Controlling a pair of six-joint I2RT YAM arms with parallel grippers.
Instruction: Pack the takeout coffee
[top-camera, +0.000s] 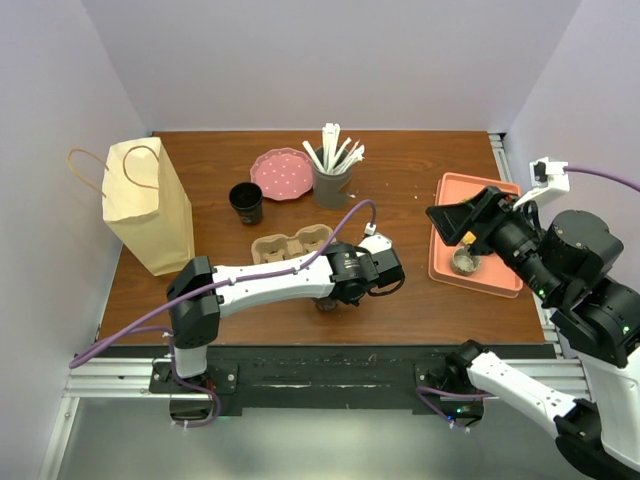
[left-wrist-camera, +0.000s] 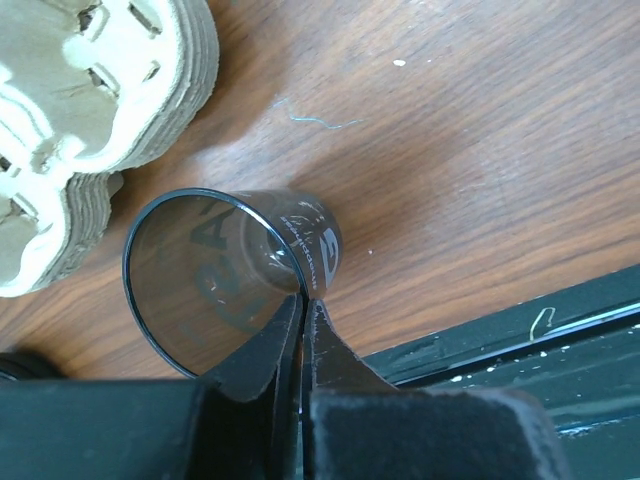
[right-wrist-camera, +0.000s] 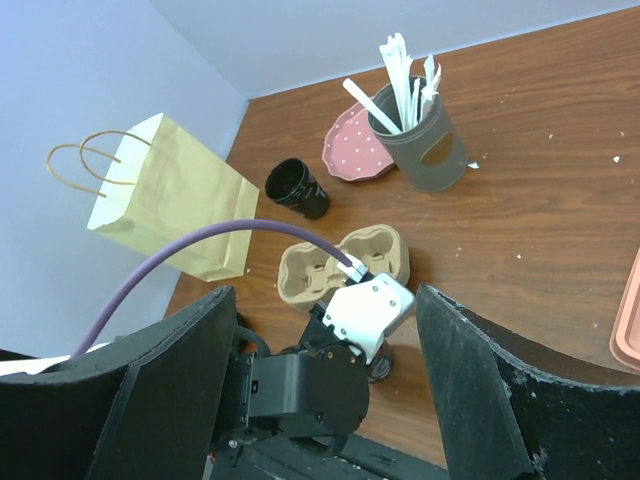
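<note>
bag (top-camera: 148, 210): pale yellow | plate (top-camera: 281, 172): pink, white dots | tray (top-camera: 480, 281): salmon | takeout cup (left-wrist-camera: 310, 240): black, white lettering

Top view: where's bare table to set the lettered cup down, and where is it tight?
Widest bare wood: between the grey stirrer holder and the orange tray, running forward to the near edge right of the left pincer. Crowded: plain black cup, pink plate and cardboard carrier cluster left of centre; the right arm overhangs the tray.
</note>
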